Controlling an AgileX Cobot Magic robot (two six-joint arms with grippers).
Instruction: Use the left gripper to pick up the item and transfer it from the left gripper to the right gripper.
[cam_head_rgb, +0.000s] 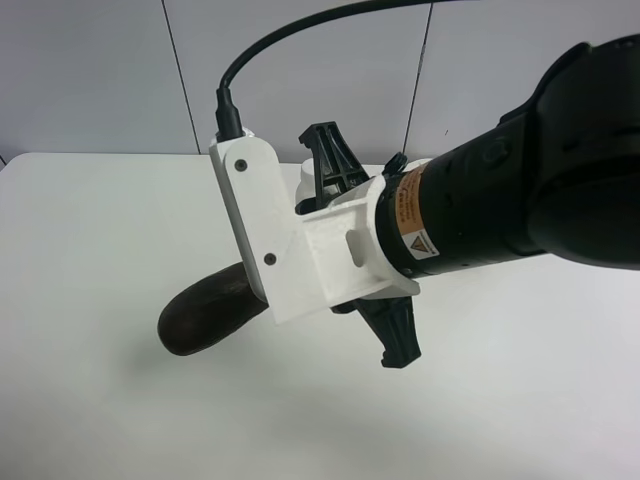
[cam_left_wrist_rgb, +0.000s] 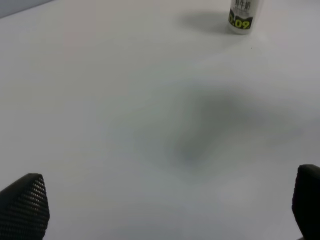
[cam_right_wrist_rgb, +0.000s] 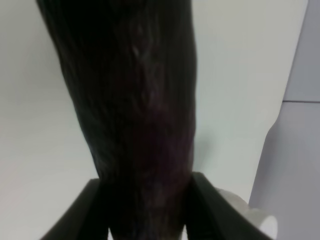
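The dark purple eggplant (cam_right_wrist_rgb: 135, 100) fills the right wrist view and runs down between the two thin black fingers (cam_right_wrist_rgb: 75, 215), which press on its sides. In the exterior high view its rounded dark end (cam_head_rgb: 205, 315) sticks out from under the white bracket, above the table. The right gripper (cam_head_rgb: 355, 250), with its white bracket and orange-and-white label band, is shut on the eggplant. The left gripper (cam_left_wrist_rgb: 165, 210) is open and empty above the bare white table; only its two black fingertips (cam_left_wrist_rgb: 25, 205) show. It is out of the exterior high view.
A white bottle (cam_left_wrist_rgb: 242, 15) with a dark label stands on the white table (cam_left_wrist_rgb: 125, 100), far from the left gripper. A white rounded object (cam_head_rgb: 308, 178) shows just behind the bracket. A grey panelled wall (cam_head_rgb: 100, 70) closes the far side.
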